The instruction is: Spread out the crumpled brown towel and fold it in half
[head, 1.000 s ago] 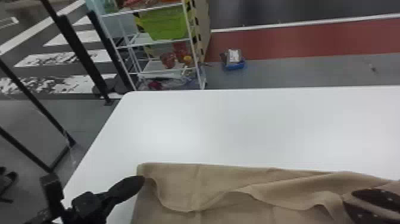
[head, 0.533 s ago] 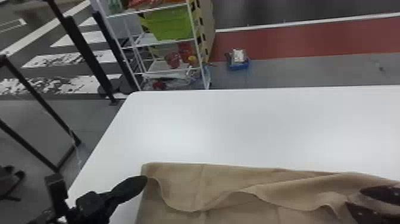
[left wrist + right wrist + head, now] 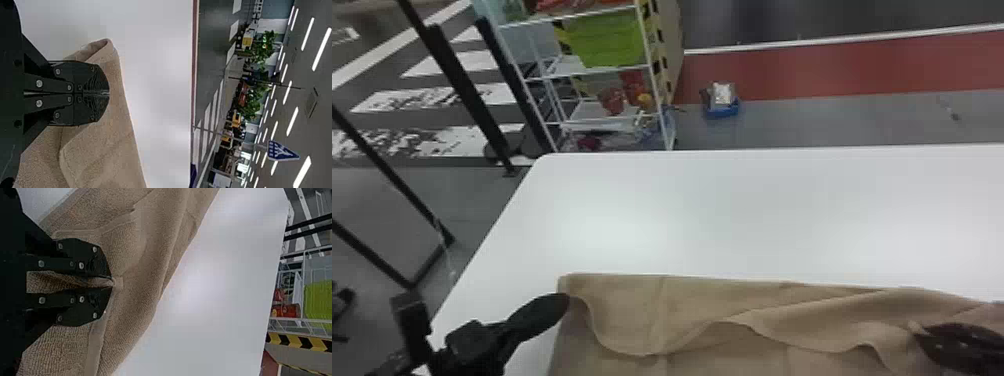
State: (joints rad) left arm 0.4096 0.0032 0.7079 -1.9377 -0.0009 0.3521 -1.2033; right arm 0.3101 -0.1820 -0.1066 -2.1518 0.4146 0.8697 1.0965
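The brown towel (image 3: 632, 310) lies at the table's near side with a wavy-edged flap folded over its far part. At its far left corner is my left gripper (image 3: 564, 301). In the left wrist view the left gripper (image 3: 109, 94) is shut over the towel (image 3: 105, 149); whether cloth is between its tips I cannot tell. My right gripper (image 3: 921, 334) is at the flap's edge on the right. The right wrist view shows the right gripper (image 3: 112, 282) shut on a pinched ridge of the towel (image 3: 137, 266).
White table surface (image 3: 732, 210) extends beyond the towel. Past its far left corner stands a wire shelf (image 3: 652, 75) with a green bin (image 3: 607, 37). A blue container (image 3: 721, 109) sits on the floor behind. Black posts (image 3: 462, 90) rise at the left.
My right gripper's fingers, apart in the earlier frames, have come together on the flap. The left gripper keeps its place at the towel's corner. The head view has swayed slightly.
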